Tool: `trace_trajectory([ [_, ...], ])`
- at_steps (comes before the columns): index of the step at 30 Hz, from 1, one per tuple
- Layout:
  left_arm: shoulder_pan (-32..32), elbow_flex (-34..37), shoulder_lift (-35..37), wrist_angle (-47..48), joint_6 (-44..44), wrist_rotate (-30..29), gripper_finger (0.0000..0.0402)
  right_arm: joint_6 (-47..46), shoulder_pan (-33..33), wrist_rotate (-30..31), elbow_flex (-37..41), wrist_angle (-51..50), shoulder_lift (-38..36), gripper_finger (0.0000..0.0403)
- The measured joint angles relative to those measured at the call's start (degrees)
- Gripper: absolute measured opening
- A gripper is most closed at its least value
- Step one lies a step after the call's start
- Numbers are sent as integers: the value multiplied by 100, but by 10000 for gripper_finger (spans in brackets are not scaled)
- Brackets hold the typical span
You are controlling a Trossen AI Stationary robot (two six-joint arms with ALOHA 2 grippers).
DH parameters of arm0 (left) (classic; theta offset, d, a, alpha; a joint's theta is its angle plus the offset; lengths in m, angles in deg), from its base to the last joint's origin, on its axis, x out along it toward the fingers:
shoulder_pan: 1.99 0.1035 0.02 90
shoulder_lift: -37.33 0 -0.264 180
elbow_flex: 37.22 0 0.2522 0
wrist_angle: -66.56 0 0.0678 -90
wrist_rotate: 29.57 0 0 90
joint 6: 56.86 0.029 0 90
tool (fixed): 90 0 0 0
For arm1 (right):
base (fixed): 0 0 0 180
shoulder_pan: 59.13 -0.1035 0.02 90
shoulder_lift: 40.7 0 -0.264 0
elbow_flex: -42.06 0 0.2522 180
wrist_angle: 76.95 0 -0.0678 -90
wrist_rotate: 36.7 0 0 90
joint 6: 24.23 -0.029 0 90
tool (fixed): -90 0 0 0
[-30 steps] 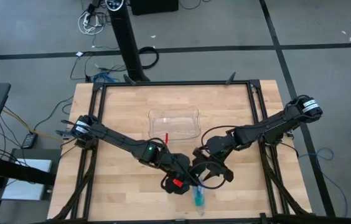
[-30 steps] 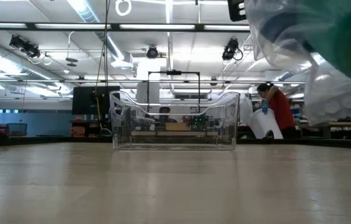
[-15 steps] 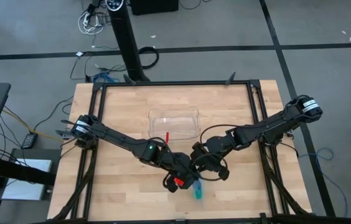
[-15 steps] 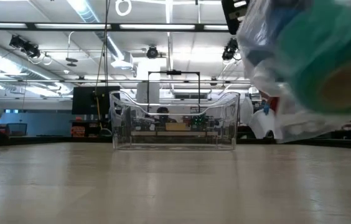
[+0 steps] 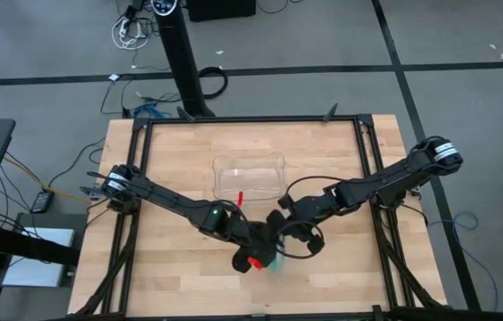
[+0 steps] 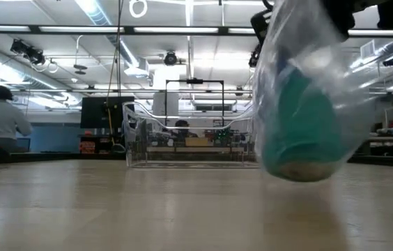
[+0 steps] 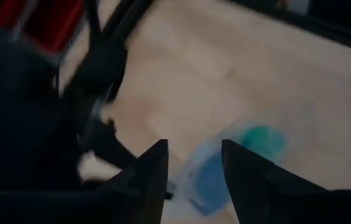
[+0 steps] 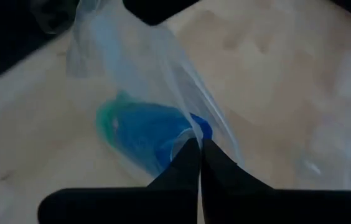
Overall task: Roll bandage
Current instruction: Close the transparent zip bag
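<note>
The right gripper (image 8: 197, 155), fingers pinching the clear bag (image 8: 163, 81), lifts the bandage (image 8: 154, 134) near the tray (image 5: 249, 176); left gripper (image 7: 194, 168) spread; next, unbagging it.

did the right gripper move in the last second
Yes. In the high view the right gripper, pinching the clear bag, has drawn back from the table's near edge toward the clear tray.

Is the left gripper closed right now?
No, in the left wrist view the left gripper has its two fingers apart with the bagged bandage showing between them.
</note>
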Motion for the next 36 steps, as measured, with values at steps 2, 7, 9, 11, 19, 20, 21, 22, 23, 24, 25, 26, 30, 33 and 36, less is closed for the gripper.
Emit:
trace_trajectory([
  [2,-6,0,11,177,-553,-312,157,-268,0,374,0,-163,-73,0],
  [7,-11,0,13,725,-2220,-852,157,-1284,-43,1204,0,-603,-278,0],
  [9,-9,0,15,959,-2722,-995,157,-1583,-93,1468,0,-785,-339,0],
  [11,-4,-13,23,1178,-3250,-1218,157,-1857,-147,1652,-2,-965,-381,0],
  [19,13,-646,59,2139,-5128,-2186,157,-3210,-395,2147,-9,-1284,-533,0],
  [20,17,-659,59,2119,-5153,-2270,157,-3340,-436,2219,-71,-1425,-530,0],
  [21,16,-660,59,2094,-5160,-2308,157,-3489,-482,2297,-164,-1649,-523,0],
  [22,4,-660,59,2083,-5157,-2309,157,-3640,-534,2392,-274,-1891,-523,0],
  [23,-17,-660,58,2089,-5155,-2309,157,-3784,-592,2497,-377,-2083,-523,0],
  [24,-34,-659,57,2088,-5153,-2309,157,-3921,-653,2607,-482,-2277,-523,0],
  [25,-56,-646,57,2052,-5149,-2317,157,-4056,-719,2705,-585,-2512,-523,0],
  [26,-73,-605,60,1952,-5134,-2347,157,-4202,-797,2804,-687,-2728,-523,0],
  [30,-297,-280,66,1168,-4778,-2631,157,-4602,-1078,3081,-949,-3126,-523,0],
  [33,-515,34,83,161,-4453,-2649,156,-4911,-1237,3228,-1069,-3383,-520,0],
  [36,-685,405,82,-643,-4216,-2656,156,-5271,-1329,3241,-1104,-3658,-520,0],
])
